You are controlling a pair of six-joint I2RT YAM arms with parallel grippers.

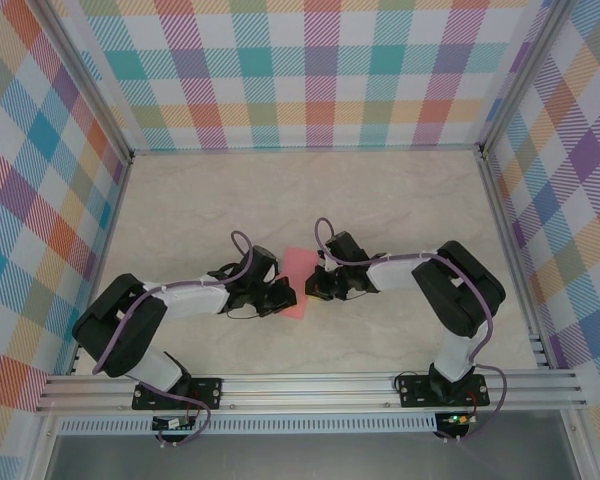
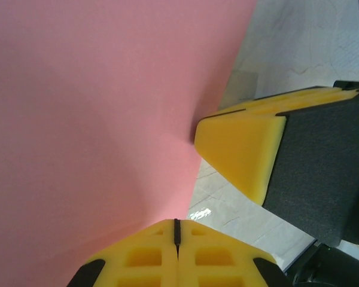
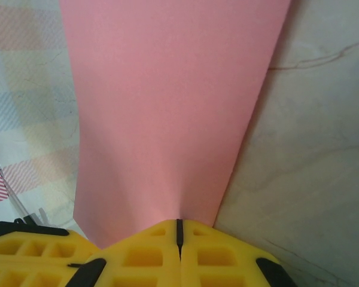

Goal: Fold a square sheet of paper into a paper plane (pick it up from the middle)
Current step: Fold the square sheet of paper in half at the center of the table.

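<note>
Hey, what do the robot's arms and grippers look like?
The left arm and right arm have black joints and white links, with a lilac cable looping along each. The left gripper and right gripper end in yellow wedge-shaped fingers with square pockets and black trim.

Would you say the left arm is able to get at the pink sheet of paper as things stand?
Yes, it looks so: the left gripper is shut on the sheet of paper, and the right gripper pinches the same sheet close beside it without blocking it.
</note>
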